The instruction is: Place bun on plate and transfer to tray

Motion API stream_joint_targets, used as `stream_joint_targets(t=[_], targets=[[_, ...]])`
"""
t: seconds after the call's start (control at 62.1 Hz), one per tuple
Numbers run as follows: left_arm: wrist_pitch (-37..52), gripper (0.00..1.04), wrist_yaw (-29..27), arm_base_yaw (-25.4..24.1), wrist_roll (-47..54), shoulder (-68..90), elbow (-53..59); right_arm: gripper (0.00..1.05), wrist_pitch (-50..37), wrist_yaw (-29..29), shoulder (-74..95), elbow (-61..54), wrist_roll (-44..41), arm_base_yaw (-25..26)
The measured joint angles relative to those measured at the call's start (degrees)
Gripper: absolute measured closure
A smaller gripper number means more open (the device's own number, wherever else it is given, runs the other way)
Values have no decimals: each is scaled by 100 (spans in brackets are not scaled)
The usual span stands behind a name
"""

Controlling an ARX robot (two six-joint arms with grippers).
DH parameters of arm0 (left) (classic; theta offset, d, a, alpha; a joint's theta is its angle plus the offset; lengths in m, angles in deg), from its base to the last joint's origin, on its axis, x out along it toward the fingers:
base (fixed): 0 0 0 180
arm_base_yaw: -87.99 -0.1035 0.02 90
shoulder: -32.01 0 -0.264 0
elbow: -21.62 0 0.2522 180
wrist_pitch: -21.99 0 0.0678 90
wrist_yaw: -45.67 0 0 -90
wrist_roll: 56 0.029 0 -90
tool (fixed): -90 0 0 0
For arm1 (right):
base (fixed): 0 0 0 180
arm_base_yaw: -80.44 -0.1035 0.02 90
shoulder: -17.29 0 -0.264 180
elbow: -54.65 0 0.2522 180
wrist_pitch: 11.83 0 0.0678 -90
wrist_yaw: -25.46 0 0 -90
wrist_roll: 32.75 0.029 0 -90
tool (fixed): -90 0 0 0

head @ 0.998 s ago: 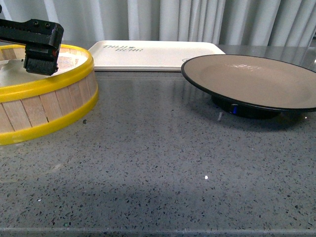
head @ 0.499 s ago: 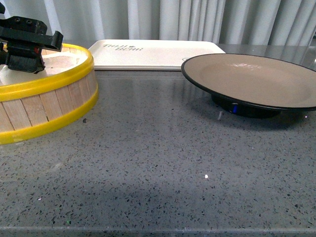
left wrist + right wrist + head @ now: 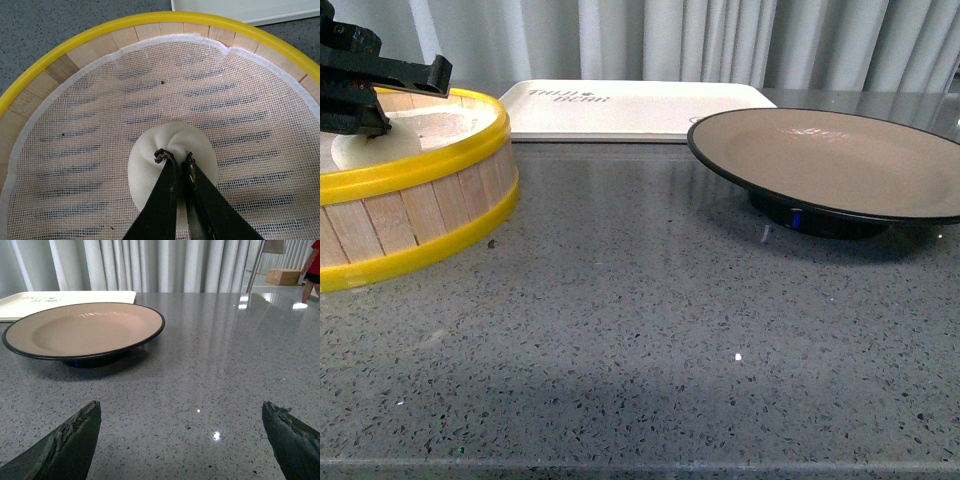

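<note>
My left gripper (image 3: 174, 157) had sunk into the steamer basket (image 3: 420, 215) at nine o'clock, pinching shut on the bun (image 3: 142, 172) there, ready for lifting. My right gripper (image 3: 180, 410) hung open near the plate (image 3: 820, 160).

Front cam sits low over the speckled grey stone surface (image 3: 640, 330), looking level across it at the pale curtains (image 3: 670, 40), with the wide tan round plate with a black rim (image 3: 830, 160) close on its right. Right wrist cam is just as low, near that plate, with the right gripper (image 3: 180, 410) poking into frame. Left wrist cam stares steeply down, really close, at the small white pleated steamed bun (image 3: 150, 165) in the yellow-rimmed wooden steamer basket (image 3: 70, 62) left of the plate, with the left gripper (image 3: 176, 159) in shot. Front and right wrist share the plate and the flat cream-white rectangular tray (image 3: 630, 110) behind it. Front and left wrist share the basket and a tray corner.
</note>
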State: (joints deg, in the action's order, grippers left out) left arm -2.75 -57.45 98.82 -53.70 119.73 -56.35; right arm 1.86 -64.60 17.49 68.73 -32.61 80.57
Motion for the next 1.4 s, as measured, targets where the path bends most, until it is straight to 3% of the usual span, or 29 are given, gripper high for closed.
stream_joint_targets(t=[0.419, 0.628, 0.821, 1.192, 1.401], targets=[[-249, 101, 17, -4, 20, -24, -498, 8, 0, 0, 0, 0, 0, -2], [-417, 101, -4, 264, 20, -26, -1180, 8, 0, 0, 0, 0, -2, -2], [-575, 101, -87, 903, 22, 210, -2074, 8, 0, 0, 0, 0, 0, -2], [-586, 101, -245, 2688, 352, 1384, -3442, 8, 0, 0, 0, 0, -2, -2], [-610, 101, -127, 3263, 463, 2055, -3740, 8, 0, 0, 0, 0, 0, 0]])
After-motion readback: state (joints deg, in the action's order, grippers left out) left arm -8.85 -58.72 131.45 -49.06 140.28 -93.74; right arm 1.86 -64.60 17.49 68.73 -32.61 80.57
